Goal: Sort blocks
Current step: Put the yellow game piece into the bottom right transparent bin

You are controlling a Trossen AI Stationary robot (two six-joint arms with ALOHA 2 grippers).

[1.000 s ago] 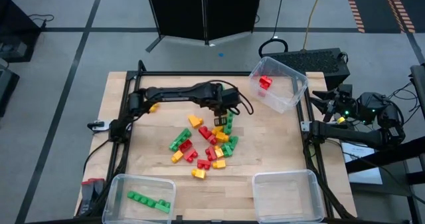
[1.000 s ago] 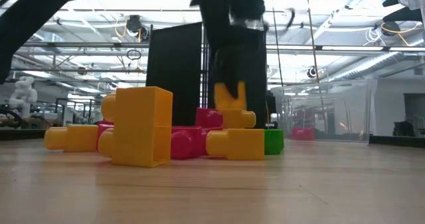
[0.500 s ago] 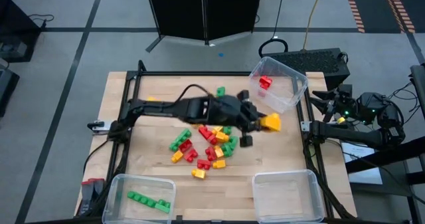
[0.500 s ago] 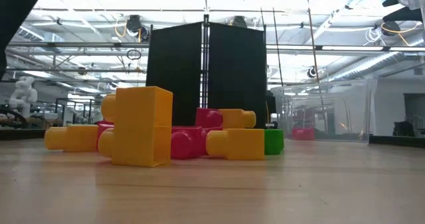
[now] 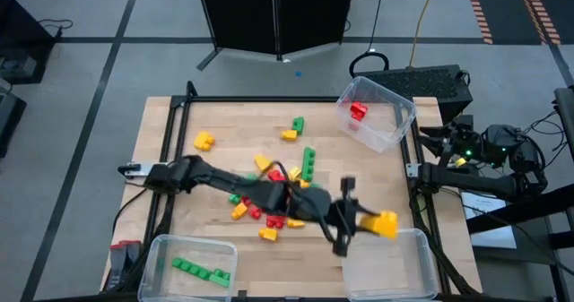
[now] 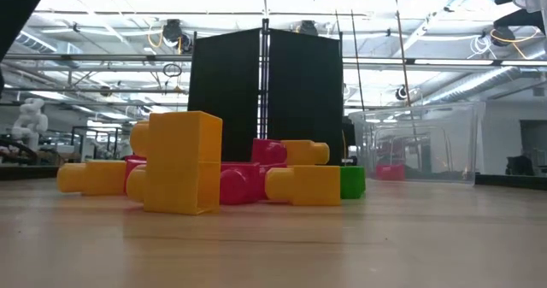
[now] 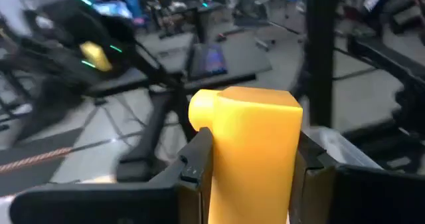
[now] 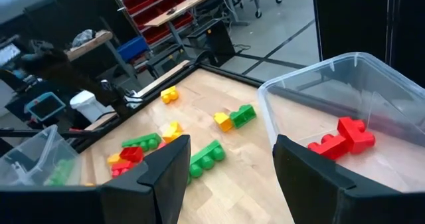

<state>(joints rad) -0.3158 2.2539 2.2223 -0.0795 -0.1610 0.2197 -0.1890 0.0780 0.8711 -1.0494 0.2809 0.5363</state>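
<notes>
My left gripper [image 5: 368, 221] is clamped on a yellow block [image 7: 251, 154]: in the left wrist view the block fills the centre of the frame, upright between my two dark fingers [image 7: 194, 163], which press its left and right sides, its round stud sticking out toward the upper left. In the high view that same block shows as a yellow patch in the lower right of the frame, at the top edge of the clear bin [image 5: 387, 263] at bottom right, with my left arm stretched across the table from the middle left. Behind the arm, in the centre of the frame, lies the main heap of blocks [image 5: 269, 203], red, green and yellow mixed; a lone yellow one [image 5: 204, 142] sits to the upper left, and a green-and-yellow pair [image 5: 293, 127] above centre. The bin at lower left [image 5: 186, 265] holds green blocks, and the bin at upper right [image 5: 377, 114] holds red blocks [image 5: 358, 111]. My right gripper [image 8: 229, 177] waits off the table's right edge, fingers apart, holding nothing.
</notes>
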